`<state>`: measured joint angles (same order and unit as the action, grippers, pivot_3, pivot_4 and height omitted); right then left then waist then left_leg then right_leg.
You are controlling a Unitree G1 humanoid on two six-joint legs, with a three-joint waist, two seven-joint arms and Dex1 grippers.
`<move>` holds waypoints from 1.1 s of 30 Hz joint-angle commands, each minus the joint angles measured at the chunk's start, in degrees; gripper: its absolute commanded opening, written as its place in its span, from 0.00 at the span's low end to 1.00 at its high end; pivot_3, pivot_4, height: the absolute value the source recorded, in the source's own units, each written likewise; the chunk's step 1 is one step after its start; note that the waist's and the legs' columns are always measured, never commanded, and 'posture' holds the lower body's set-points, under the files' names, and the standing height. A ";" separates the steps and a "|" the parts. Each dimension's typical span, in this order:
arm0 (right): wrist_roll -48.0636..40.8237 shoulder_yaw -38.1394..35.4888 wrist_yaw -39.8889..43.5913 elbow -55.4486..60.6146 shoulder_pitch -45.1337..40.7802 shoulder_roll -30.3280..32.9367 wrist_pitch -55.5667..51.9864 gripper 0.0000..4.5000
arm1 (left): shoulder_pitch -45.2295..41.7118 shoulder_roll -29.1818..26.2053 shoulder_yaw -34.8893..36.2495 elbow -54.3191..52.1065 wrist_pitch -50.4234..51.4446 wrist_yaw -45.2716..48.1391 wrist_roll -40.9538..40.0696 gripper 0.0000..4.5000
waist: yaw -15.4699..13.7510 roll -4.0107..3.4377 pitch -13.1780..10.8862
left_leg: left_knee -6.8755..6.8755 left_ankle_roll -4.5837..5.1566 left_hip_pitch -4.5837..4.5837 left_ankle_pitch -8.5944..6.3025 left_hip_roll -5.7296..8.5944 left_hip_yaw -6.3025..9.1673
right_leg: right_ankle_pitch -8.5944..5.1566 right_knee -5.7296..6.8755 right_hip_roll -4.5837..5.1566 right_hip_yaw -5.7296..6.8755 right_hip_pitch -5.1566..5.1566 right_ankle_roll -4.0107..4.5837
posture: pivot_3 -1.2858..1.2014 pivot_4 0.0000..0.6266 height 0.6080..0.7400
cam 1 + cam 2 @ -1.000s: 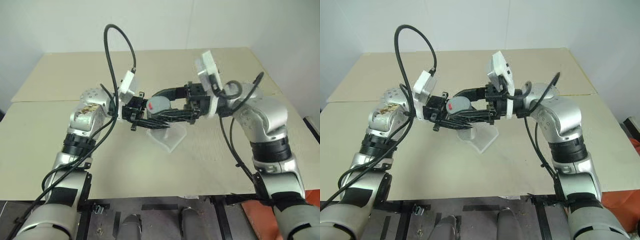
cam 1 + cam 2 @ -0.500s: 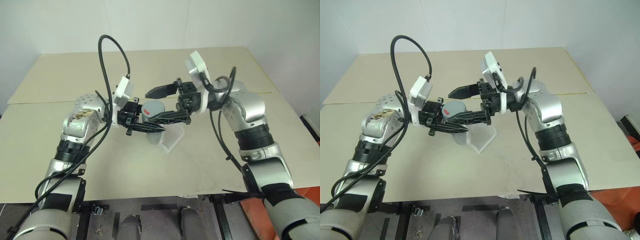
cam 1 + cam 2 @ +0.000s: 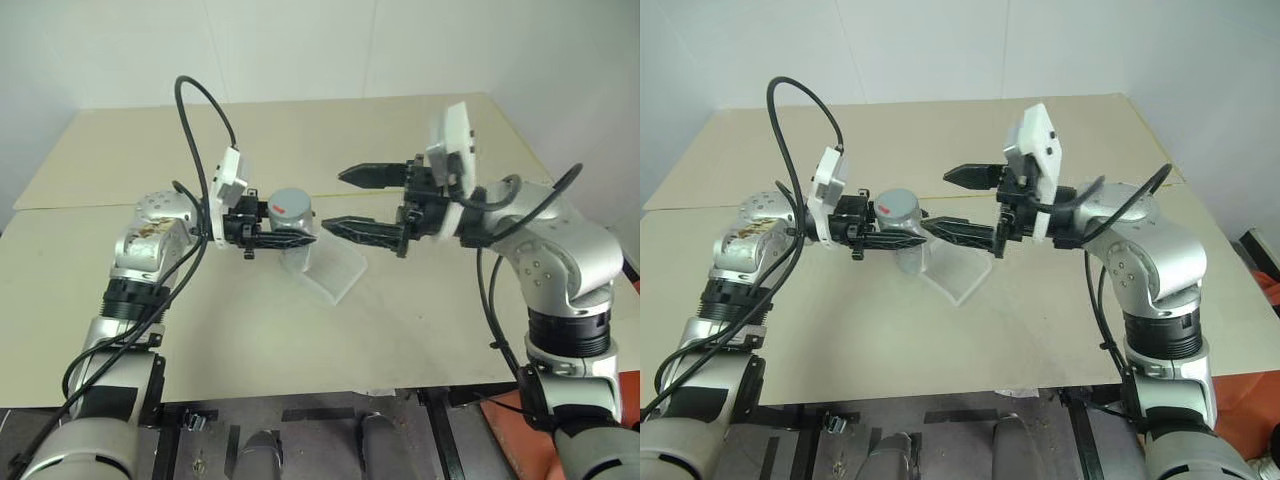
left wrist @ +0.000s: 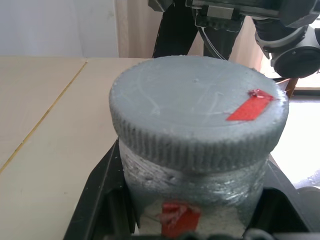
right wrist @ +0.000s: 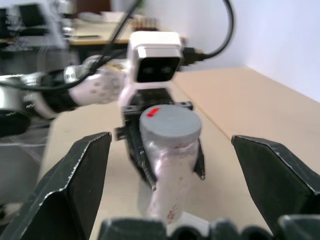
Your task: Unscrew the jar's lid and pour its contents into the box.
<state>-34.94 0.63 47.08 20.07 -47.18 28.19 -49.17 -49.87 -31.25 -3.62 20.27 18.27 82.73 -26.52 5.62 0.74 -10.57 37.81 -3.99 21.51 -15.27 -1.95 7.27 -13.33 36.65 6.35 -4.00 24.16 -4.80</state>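
Jar held up over the box, lid on.
Your left gripper (image 3: 285,237) clamps the jar (image 3: 291,222) just above the box (image 3: 335,275); the lid (image 4: 197,117) faces up, with your right gripper (image 3: 352,203), whose fingers are spread wide and empty, just beside it.

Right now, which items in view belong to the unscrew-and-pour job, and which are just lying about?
Job items:
- jar, held in the left gripper
- lid, on the jar
- box, on the table below the jar
- right gripper, open, apart from the lid

Not part of the job:
- table; nothing loose seen on it
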 commanded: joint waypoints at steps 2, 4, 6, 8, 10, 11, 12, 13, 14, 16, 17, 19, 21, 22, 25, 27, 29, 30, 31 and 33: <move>0.56 2.35 -8.61 4.65 -3.12 -2.73 -5.18 1.00 | -2.62 0.99 0.26 0.19 -1.65 0.51 0.56 0.45 | -0.06 0.00 0.00 | 0.00 0.00 0.01 0.00 0.00 0.00 | 0.00 0.00 0.00 0.00 0.01 0.00 | 0.52 0.24 1.00; 0.18 2.88 -10.32 5.07 -3.63 -3.67 -6.34 1.00 | -2.94 1.33 0.28 0.61 -1.96 0.79 0.80 0.45 | -0.06 0.00 0.00 | 0.00 0.00 0.01 0.00 0.00 0.01 | 0.00 -0.02 0.00 0.00 0.00 0.00 | 0.52 0.24 1.00; 1.08 4.29 -11.97 4.70 -4.24 -4.59 -6.67 1.00 | -3.48 1.70 0.27 1.09 -2.20 0.96 1.05 0.45 | -0.06 0.00 0.00 | 0.00 0.00 0.03 0.00 0.00 0.01 | 0.00 -0.03 0.00 0.01 0.01 0.00 | 0.52 0.24 1.00; 2.25 5.62 -13.45 3.71 -4.84 -5.57 -6.45 1.00 | -3.60 1.92 0.35 0.95 -2.23 1.14 1.08 0.45 | 0.02 0.00 0.00 | 0.00 0.00 0.01 0.00 0.00 0.00 | 0.00 -0.01 0.00 0.01 0.01 0.00 | 0.52 0.24 1.00; 3.67 6.70 -14.82 1.74 -6.09 -6.76 -5.53 1.00 | -3.44 2.04 0.47 0.65 -2.23 1.30 1.17 0.45 | 0.13 0.00 0.00 | -0.01 0.00 0.00 0.00 0.00 0.00 | 0.00 0.00 0.00 0.00 0.02 0.00 | 0.52 0.24 1.00; 4.05 6.95 -15.09 1.09 -6.57 -7.20 -5.20 1.00 | -3.29 2.07 0.57 0.39 -2.15 1.33 1.20 0.45 | 0.14 0.00 0.00 | -0.01 0.01 0.00 0.00 0.00 0.00 | 0.00 0.00 0.00 0.00 0.02 0.00 | 0.52 0.24 1.00; 4.53 7.34 -15.18 0.59 -6.91 -7.57 -4.70 1.00 | -2.96 2.05 0.68 -0.04 -2.02 1.31 1.16 0.45 | 0.09 0.00 0.00 | 0.00 0.00 0.00 0.00 0.00 0.00 | 0.00 0.00 0.00 0.00 0.01 0.00 | 0.52 0.24 1.00; 5.03 7.78 -15.17 0.06 -7.20 -7.84 -4.15 1.00 | -2.58 2.00 0.79 -0.56 -1.82 1.30 1.04 0.45 | 0.04 0.00 0.00 | 0.00 0.00 0.00 0.00 0.00 0.01 | 0.00 0.00 0.00 0.00 0.02 0.00 | 0.52 0.24 1.00; 5.38 8.04 -15.22 -0.27 -7.37 -8.07 -3.81 1.00 | -2.16 1.93 0.86 -1.20 -1.56 1.28 0.87 0.45 | 0.01 0.00 0.00 | 0.00 0.00 0.01 0.00 0.00 0.01 | 0.00 -0.01 0.00 0.01 0.02 0.00 | 0.52 0.24 1.00; 6.09 8.18 -15.13 -1.47 -7.79 -8.52 -3.21 1.00 | -1.53 1.81 0.88 -2.21 -1.15 1.29 0.66 0.45 | 0.00 0.00 0.00 | 0.00 0.00 0.03 0.00 0.00 0.01 | 0.00 -0.02 0.00 0.01 0.02 0.00 | 0.52 0.24 1.00; 6.56 8.16 -15.13 -2.25 -7.90 -8.68 -2.84 1.00 | -1.39 1.77 0.88 -2.45 -1.05 1.29 0.67 0.45 | 0.00 0.00 0.00 | 0.00 0.00 0.03 0.00 0.00 0.01 | 0.00 -0.02 0.00 0.01 0.02 0.00 | 0.52 0.24 1.00; 7.08 8.03 -15.09 -3.06 -7.68 -8.79 -2.39 1.00 | -0.99 1.64 1.00 -3.09 -0.85 1.20 0.61 0.45 | -0.01 -0.01 0.00 | 0.00 0.00 0.02 0.00 0.00 0.01 | 0.00 -0.01 0.00 0.01 0.02 0.00 | 0.52 0.24 1.00; 7.61 7.75 -14.75 -3.80 -7.11 -8.09 -1.81 1.00 | -0.81 1.38 1.27 -3.41 -0.72 1.03 0.54 0.45 | 0.00 -0.01 0.00 | -0.01 0.00 0.01 0.00 0.00 0.01 | 0.00 -0.01 0.00 0.00 0.02 0.00 | 0.52 0.24 1.00; 7.81 7.54 -14.71 -4.08 -6.87 -7.76 -1.64 1.00 | -0.72 1.24 1.36 -3.54 -0.69 0.98 0.49 0.45 | -0.01 -0.01 0.00 | 0.00 0.00 0.01 0.00 0.00 0.01 | 0.00 -0.01 0.00 0.01 0.02 0.00 | 0.52 0.24 1.00; 7.81 6.35 -13.78 -4.19 -5.97 -6.18 -1.03 1.00 | -0.27 0.61 1.62 -4.08 -0.56 1.09 0.26 0.45 | -0.01 -0.01 0.00 | -0.01 0.01 0.02 0.00 0.00 0.01 | 0.00 -0.02 0.00 0.01 0.03 0.00 | 0.52 0.24 1.00; 7.45 4.76 -13.14 -4.33 -5.46 -4.65 -1.12 1.00 | 0.26 -0.06 1.94 -4.48 -0.52 1.27 0.14 0.45 | 0.00 -0.01 0.00 | 0.00 0.00 0.02 0.00 0.00 0.01 | 0.00 -0.01 0.00 0.00 0.02 0.00 | 0.52 0.24 1.00; 7.42 3.54 -12.38 -4.99 -5.17 -2.82 -0.90 1.00 | 0.43 -0.65 2.18 -4.42 -0.60 1.37 0.23 0.45 | 0.02 -0.01 0.00 | 0.00 0.01 0.01 0.00 0.00 0.01 | 0.00 -0.01 0.00 0.01 0.02 0.00 | 0.52 0.24 1.00; 7.41 3.22 -11.95 -5.44 -5.03 -1.90 -0.56 1.00 | 0.38 -0.87 2.26 -4.25 -0.67 1.41 0.24 0.45 | -0.01 -0.01 0.00 | 0.00 0.01 0.01 0.00 -0.01 0.01 | 0.00 -0.01 0.00 0.01 0.02 0.00 | 0.52 0.24 1.00; 7.32 2.83 -11.68 -5.92 -4.90 -0.99 -0.36 1.00 | 0.35 -1.14 2.37 -4.19 -0.62 1.49 0.13 0.45 | -0.02 -0.01 0.00 | 0.00 0.01 0.02 0.00 0.00 0.01 | 0.00 -0.01 0.00 0.01 0.02 0.00 | 0.52 0.24 1.00; 6.92 2.07 -11.54 -6.43 -4.57 0.65 -0.15 1.00 | 0.59 -1.72 2.54 -4.40 -0.54 1.59 -0.19 0.45 | 0.02 -0.01 0.00 | 0.00 0.02 0.02 -0.01 0.00 0.01 | 0.00 -0.03 0.00 0.00 0.02 0.00 | 0.52 0.24 1.00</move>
<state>-30.75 9.49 37.85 16.32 -52.20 25.79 -50.43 -49.40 -31.44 -3.26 18.24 17.84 82.18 -24.82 5.64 0.73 -10.57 37.81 -3.97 21.52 -15.28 -1.95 7.28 -13.33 36.63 6.35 -4.00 24.18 -4.80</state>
